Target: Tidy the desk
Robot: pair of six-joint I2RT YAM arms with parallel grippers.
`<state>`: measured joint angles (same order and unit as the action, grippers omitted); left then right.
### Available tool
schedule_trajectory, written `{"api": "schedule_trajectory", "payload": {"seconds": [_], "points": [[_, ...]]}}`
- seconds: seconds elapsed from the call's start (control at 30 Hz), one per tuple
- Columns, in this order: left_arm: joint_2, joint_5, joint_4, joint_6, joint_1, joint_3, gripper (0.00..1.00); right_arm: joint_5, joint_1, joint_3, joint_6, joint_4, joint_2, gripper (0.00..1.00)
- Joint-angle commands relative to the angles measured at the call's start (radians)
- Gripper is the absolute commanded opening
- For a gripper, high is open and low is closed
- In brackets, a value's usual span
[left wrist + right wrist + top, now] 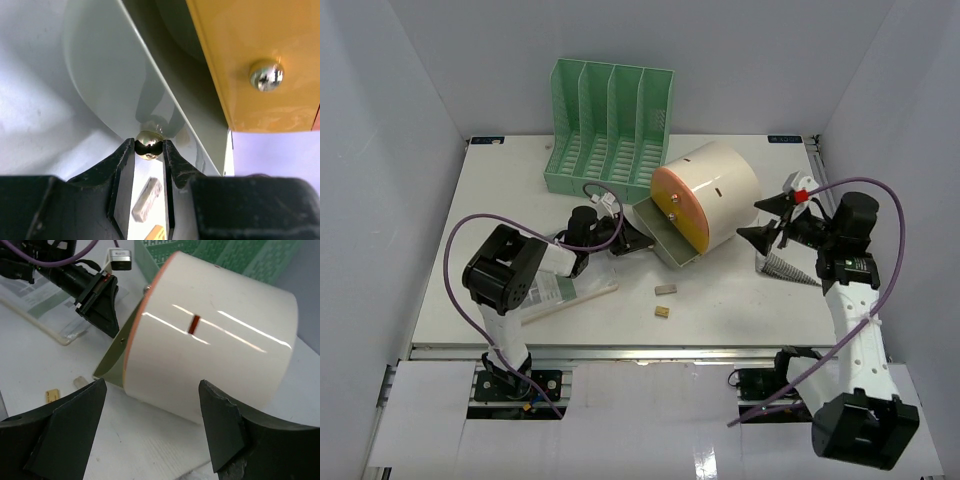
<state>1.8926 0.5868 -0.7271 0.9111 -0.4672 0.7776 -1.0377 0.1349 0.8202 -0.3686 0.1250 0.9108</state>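
The white desk [510, 190] holds a cream cylindrical drawer box [715, 190] with an orange face [678, 208]. Its lower drawer [665, 238] stands pulled out to the left. My left gripper [638, 238] is shut on the drawer's brass knob [149, 144], which the left wrist view shows pinched between the fingertips, against the grey-green drawer front [120, 75]. My right gripper [767, 218] is wide open and empty, just right of the box. In the right wrist view the box [215, 340] lies ahead of the open gripper [150, 425].
A green slotted file rack [610, 125] stands behind the box. A pale eraser [666, 290] and a small yellow block [661, 311] lie in front of the drawer. A clear sleeve with paper and a ruler [565, 292] lie at the left. A flat grey ridged thing [785, 265] lies under the right gripper.
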Motion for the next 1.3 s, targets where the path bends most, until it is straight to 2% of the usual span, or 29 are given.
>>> {"api": "schedule_trajectory", "payload": {"seconds": [0.0, 0.07, 0.13, 0.2, 0.23, 0.27, 0.33, 0.4, 0.5, 0.53, 0.67, 0.8, 0.9, 1.1, 1.27], "points": [[-0.075, 0.038, 0.035, -0.05, 0.002, -0.046, 0.22, 0.346, -0.229, 0.077, -0.15, 0.125, -0.021, 0.83], [-0.088, 0.027, 0.052, -0.054, 0.002, -0.049, 0.39, 0.4, -0.291, 0.104, -0.152, 0.14, 0.003, 0.83], [-0.1, 0.014, 0.085, -0.067, 0.001, -0.046, 0.6, 0.451, -0.372, 0.127, -0.166, 0.181, 0.027, 0.84], [-0.124, 0.003, 0.133, -0.107, 0.002, -0.03, 0.92, 0.398, -0.424, 0.153, -0.254, 0.296, 0.048, 0.84], [-0.142, -0.004, 0.161, -0.127, 0.003, -0.024, 0.98, 0.341, -0.453, 0.174, -0.349, 0.367, 0.06, 0.84], [-0.163, -0.011, 0.19, -0.146, 0.005, -0.017, 0.98, 0.267, -0.483, 0.199, -0.473, 0.446, 0.073, 0.84], [-0.21, -0.024, 0.217, -0.187, 0.007, -0.02, 0.98, 0.225, -0.527, 0.205, -0.592, 0.589, 0.083, 0.84], [-0.276, -0.059, 0.271, -0.247, 0.01, -0.031, 0.98, 0.182, -0.623, 0.198, -0.811, 0.701, 0.082, 0.84], [-0.451, -0.164, 0.394, -0.334, 0.01, -0.061, 0.98, 0.224, -0.742, 0.131, -1.028, 0.777, 0.096, 0.8], [-0.505, -0.194, 0.431, -0.374, 0.01, -0.069, 0.98, 0.253, -0.763, 0.12, -1.047, 0.778, 0.119, 0.77], [-0.731, -0.34, 0.653, -0.522, 0.012, -0.076, 0.98, 0.418, -0.869, 0.094, -1.034, 0.73, 0.236, 0.66], [-0.947, -0.502, 0.849, -0.607, 0.016, -0.089, 0.98, 0.572, -0.948, 0.096, -0.948, 0.604, 0.383, 0.63], [-1.085, -0.53, 0.943, -0.651, 0.018, -0.11, 0.98, 0.653, -0.98, 0.135, -0.886, 0.527, 0.501, 0.6], [-1.327, -0.573, 1.02, -0.7, 0.018, -0.184, 0.98, 0.794, -1.037, 0.191, -0.797, 0.44, 0.658, 0.58], [-1.417, -0.653, 1.013, -0.706, 0.018, -0.19, 0.98, 0.866, -1.056, 0.213, -0.763, 0.39, 0.735, 0.59]]}}
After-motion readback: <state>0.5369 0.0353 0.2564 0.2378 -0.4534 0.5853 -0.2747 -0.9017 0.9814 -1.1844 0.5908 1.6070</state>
